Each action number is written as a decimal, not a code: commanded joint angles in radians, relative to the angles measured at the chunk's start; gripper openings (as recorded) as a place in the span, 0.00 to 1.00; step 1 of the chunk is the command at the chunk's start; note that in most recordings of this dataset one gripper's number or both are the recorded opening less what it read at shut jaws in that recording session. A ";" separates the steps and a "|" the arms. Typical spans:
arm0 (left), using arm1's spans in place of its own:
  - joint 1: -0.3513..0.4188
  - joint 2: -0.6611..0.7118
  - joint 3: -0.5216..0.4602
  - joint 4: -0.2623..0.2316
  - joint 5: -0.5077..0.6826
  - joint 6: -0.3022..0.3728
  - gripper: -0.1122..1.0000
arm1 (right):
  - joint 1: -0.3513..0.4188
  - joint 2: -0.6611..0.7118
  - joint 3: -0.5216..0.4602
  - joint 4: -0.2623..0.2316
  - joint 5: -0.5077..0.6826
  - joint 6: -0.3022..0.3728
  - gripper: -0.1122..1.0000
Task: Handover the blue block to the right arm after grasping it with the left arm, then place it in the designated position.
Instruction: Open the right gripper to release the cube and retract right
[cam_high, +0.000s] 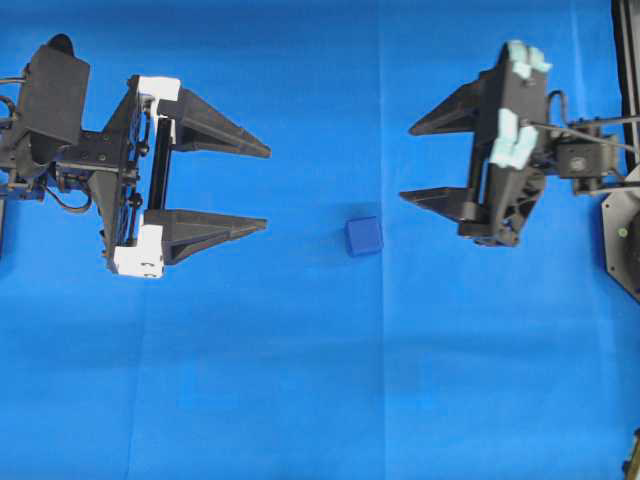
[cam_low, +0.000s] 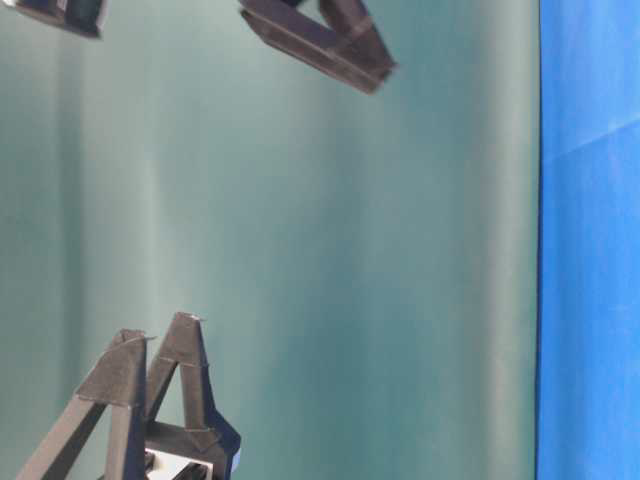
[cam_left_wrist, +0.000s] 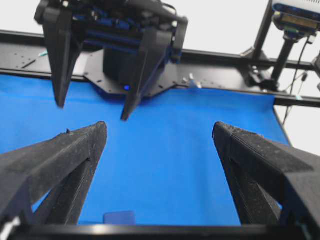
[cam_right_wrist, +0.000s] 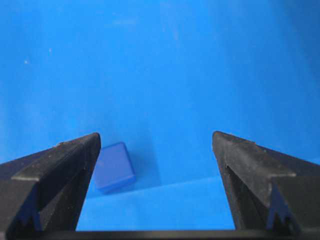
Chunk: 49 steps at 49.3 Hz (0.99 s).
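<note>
Though unheld, one blue block between two wide-spread end effectors

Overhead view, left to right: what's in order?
left arm's gripper, jaws open → blue block on the blue cloth → right arm's gripper, jaws open

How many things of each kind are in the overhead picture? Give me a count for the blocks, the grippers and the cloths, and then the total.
Small dark-blue cube-shaped block: 1
Black two-fingered robot grippers: 2, the left gripper with white brackets and the right gripper with pale blue-white pieces, both open and empty
Blue cloth over the table: 1
Total: 4
</note>
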 joint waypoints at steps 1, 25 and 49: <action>-0.003 -0.006 -0.025 0.003 -0.009 -0.002 0.93 | 0.012 -0.040 -0.008 0.002 0.012 -0.002 0.86; -0.003 -0.006 -0.025 0.003 -0.009 0.000 0.93 | 0.012 -0.129 0.023 -0.009 -0.101 -0.002 0.85; -0.012 -0.006 -0.023 0.003 -0.009 0.002 0.93 | 0.012 -0.224 0.092 -0.011 -0.282 -0.002 0.84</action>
